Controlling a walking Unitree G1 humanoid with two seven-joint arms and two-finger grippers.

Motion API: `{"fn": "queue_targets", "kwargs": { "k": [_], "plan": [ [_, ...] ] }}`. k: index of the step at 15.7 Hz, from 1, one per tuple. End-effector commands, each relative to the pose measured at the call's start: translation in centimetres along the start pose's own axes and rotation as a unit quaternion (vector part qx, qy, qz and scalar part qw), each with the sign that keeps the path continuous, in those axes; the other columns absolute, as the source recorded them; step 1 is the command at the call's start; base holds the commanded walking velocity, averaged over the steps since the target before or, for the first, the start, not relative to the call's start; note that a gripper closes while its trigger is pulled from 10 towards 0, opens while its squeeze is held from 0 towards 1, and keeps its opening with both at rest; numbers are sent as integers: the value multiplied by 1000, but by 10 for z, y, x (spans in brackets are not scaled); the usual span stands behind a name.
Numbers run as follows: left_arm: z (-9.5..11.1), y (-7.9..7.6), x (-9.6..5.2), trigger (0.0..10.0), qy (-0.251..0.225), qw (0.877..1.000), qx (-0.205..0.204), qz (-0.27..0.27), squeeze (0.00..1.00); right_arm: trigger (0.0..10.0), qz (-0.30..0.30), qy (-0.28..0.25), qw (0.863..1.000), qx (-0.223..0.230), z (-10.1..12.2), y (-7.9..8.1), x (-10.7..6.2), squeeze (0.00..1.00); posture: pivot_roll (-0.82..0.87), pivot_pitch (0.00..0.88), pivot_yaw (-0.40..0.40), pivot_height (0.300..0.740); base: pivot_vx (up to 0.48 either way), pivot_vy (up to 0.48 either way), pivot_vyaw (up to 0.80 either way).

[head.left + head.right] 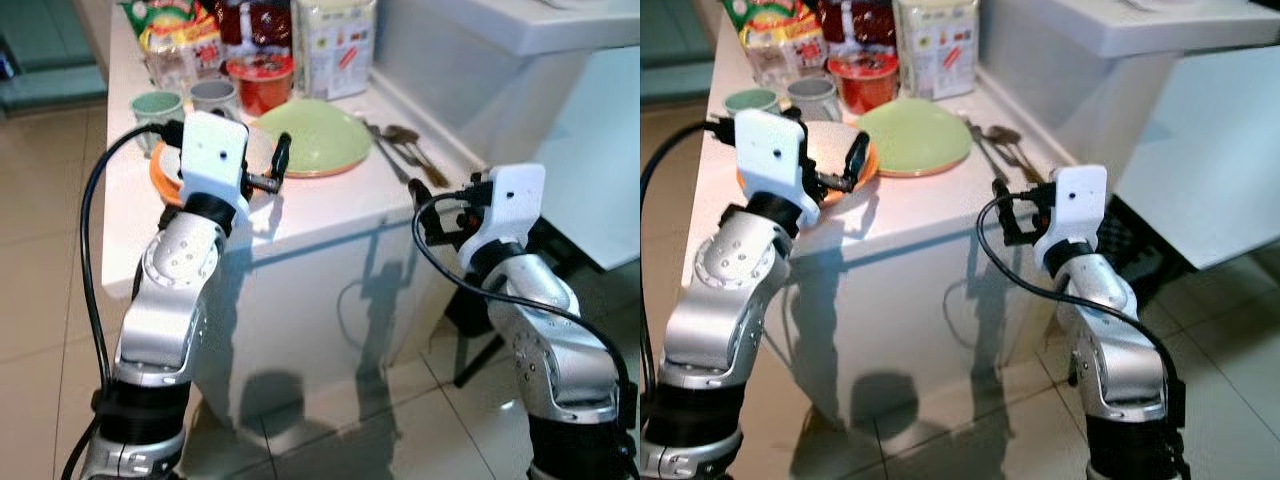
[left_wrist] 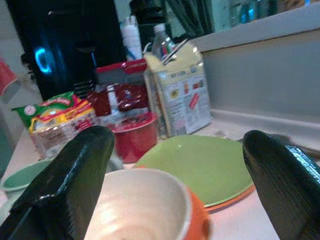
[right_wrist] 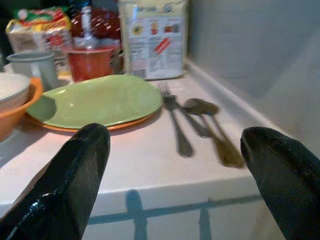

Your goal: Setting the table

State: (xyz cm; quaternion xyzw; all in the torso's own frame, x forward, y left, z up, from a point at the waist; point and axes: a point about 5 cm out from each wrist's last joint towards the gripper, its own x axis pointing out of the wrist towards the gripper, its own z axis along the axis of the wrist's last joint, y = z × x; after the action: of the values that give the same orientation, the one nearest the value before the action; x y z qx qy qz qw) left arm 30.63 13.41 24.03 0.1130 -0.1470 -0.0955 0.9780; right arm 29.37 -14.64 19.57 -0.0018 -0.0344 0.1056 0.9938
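A: Items on the white counter [image 1: 330, 215]?
B: Round, glossy green plate [image 1: 318, 137] stacked on an orange plate [image 3: 122, 123]; metal fork [image 3: 175, 120] and two spoons [image 3: 212, 127] to its right; cream bowl [image 2: 142, 202] in an orange bowl [image 1: 862, 168].

A: Grippers?
B: Left gripper [image 2: 175, 185] stood open, fingers flanking the cream bowl's rim. Right gripper [image 3: 175, 175] stood open, near the counter edge, short of the cutlery.

Crowded back, open front edge on the worktop [image 1: 330, 215].

The left pincer [image 2: 175, 190] stands spread over the cream bowl [image 2: 140, 205]; beyond it the green plate [image 2: 200, 167], red tub [image 2: 132, 137] and carton [image 2: 180, 95] block the way. Ahead of the right pincer [image 3: 175, 175], bare worktop lies open up to the fork [image 3: 175, 125] and spoons [image 3: 210, 125].
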Motion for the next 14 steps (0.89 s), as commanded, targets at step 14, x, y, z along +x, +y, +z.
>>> {"fn": "queue_targets", "kwargs": {
  "k": [14],
  "plan": [
    [6,-3,3,10000,-9,1000,-5,-9,0,10000,-18,-14,999,27,7,-6,3,0,14,0,-10,740,297,0,-164]
  ]
}}
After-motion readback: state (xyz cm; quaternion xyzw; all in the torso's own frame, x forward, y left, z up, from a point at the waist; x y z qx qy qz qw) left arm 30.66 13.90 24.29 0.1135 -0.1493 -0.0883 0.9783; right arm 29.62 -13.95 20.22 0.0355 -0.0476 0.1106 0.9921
